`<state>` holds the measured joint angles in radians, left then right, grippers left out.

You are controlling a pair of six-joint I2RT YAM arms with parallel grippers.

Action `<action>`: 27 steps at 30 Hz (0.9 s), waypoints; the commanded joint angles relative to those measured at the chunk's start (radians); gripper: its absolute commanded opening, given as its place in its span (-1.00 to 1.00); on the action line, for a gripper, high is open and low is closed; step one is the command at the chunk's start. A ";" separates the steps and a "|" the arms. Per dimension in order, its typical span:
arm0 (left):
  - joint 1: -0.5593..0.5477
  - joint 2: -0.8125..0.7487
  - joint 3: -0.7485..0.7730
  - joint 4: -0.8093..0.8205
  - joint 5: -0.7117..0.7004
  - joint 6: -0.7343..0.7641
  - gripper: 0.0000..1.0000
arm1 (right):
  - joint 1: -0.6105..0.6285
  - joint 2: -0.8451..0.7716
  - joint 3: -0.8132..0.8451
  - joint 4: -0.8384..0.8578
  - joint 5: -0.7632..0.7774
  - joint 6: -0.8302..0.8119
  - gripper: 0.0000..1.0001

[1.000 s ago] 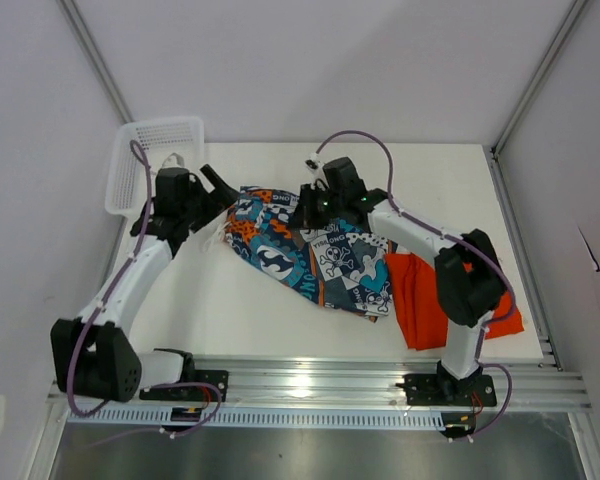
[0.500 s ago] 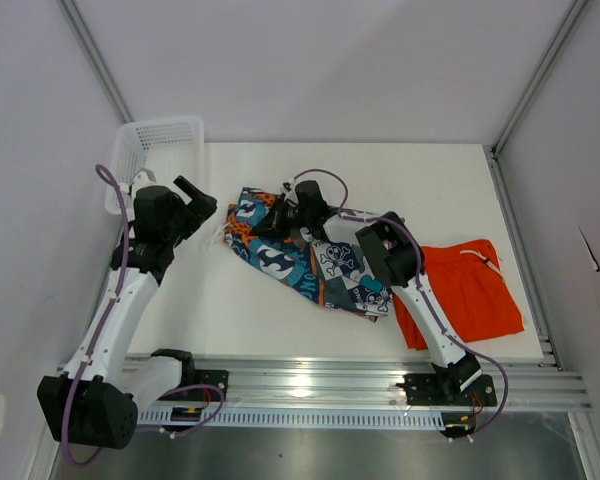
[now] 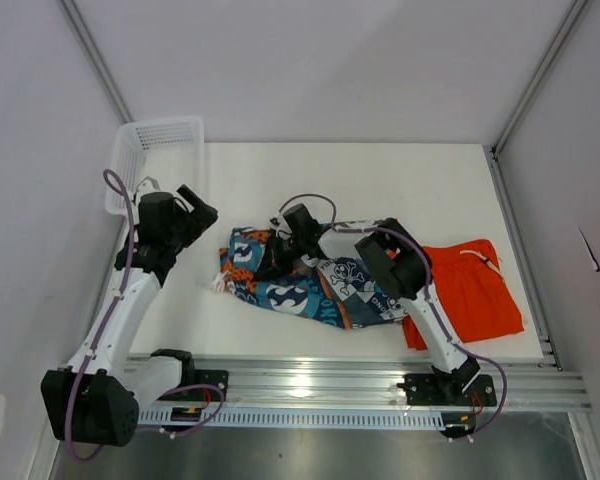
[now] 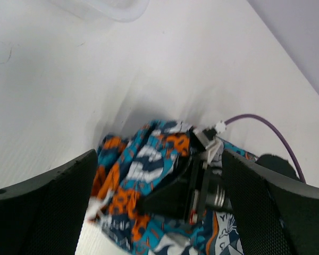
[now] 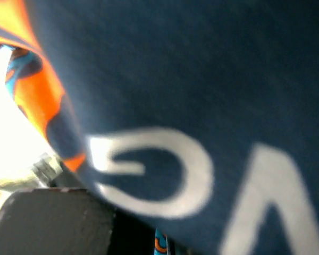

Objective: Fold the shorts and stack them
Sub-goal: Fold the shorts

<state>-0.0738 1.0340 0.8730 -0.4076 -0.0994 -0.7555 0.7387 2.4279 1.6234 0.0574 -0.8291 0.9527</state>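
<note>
The patterned shorts (image 3: 305,292) lie bunched at the middle of the white table (image 3: 380,180). The right gripper (image 3: 276,262) is down on their upper left part, closed on the fabric, and its arm bends in from the lower right. The orange shorts (image 3: 477,290) lie flat at the right, meeting the patterned pair's right edge. At the left, the left gripper (image 3: 196,204) hangs with fingers spread, apart from the cloth, just below the white mesh basket (image 3: 165,130).

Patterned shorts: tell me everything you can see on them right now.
Soft printed fabric, blue, orange, white and black, with round emblems and lettering. The patterned shorts lie bunched and creased on the table, their right end by the orange shorts. The right tool is closed on a fold near their left end; the left tool stands open, clear of them.
</note>
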 commanded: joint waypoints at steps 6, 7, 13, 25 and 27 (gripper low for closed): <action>0.058 0.005 -0.147 0.065 0.147 0.032 0.98 | 0.094 -0.289 -0.247 -0.303 0.082 -0.333 -0.54; 0.068 0.001 -0.213 0.079 0.161 0.024 0.98 | 0.096 -0.315 -0.257 -0.303 0.105 -0.347 -0.44; 0.135 -0.158 -0.449 0.275 0.320 -0.008 0.78 | 0.125 -0.449 -0.263 -0.291 0.316 -0.365 0.13; 0.134 -0.401 -0.598 0.211 0.325 0.042 0.34 | 0.290 -0.484 -0.189 -0.350 0.758 -0.394 0.41; 0.137 -0.388 -0.611 0.214 0.336 0.041 0.08 | 0.329 -0.463 -0.163 -0.366 0.841 -0.394 0.41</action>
<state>0.0551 0.6353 0.2859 -0.1963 0.2153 -0.7448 1.0271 1.9491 1.3861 -0.2810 -0.1726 0.5819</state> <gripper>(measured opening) 0.597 0.705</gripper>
